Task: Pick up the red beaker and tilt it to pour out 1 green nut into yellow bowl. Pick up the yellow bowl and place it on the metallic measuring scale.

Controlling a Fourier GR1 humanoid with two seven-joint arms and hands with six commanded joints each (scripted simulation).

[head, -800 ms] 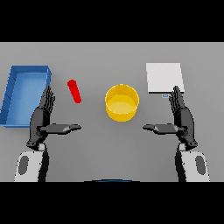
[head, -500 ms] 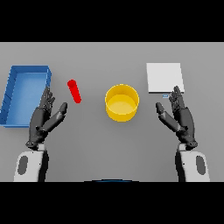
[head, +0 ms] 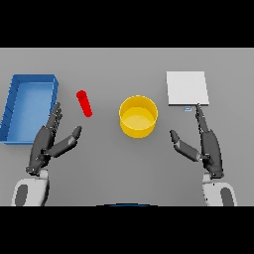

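Observation:
The red beaker point(head: 84, 103) stands slightly tilted on the grey table, left of centre. At the centre sits the yellow bowl point(head: 138, 116), which looks empty. The metallic measuring scale point(head: 186, 88) is a pale square plate at the upper right. My left hand point(head: 49, 140) is open at the lower left, its fingers straight and pointing up towards the beaker, a short way below and left of it, not touching. To the lower right of the bowl, my right hand point(head: 206, 144) is open too, fingertips just under the scale's front edge. No green nut is visible.
A blue tray point(head: 14, 106) with raised walls lies at the far left, close beside my left hand.
Both thumbs have swung from pointing inward to angling upward. The left hand has tilted towards the beaker. The beaker, bowl and scale have not moved.

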